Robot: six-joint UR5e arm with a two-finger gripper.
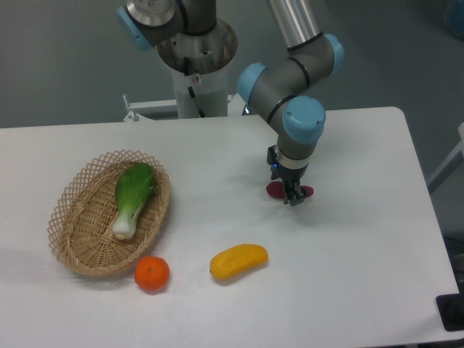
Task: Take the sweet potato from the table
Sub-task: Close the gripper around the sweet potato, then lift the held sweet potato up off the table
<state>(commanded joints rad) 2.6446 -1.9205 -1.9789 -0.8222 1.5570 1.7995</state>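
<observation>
The arm (290, 76) comes down from the top of the view, its grey links joined by blue-capped joints, and bends at the wrist so the last section points straight down. The black gripper (289, 190) hangs vertically below the blue wrist cap, its tips low, near the surface. A small blue light shows on the gripper body. The fingers are dark and small; whether they stand apart or closed cannot be told.

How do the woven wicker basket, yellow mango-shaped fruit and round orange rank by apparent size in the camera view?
1. Woven wicker basket, clearly largest.
2. Yellow mango-shaped fruit.
3. Round orange, smallest.
</observation>
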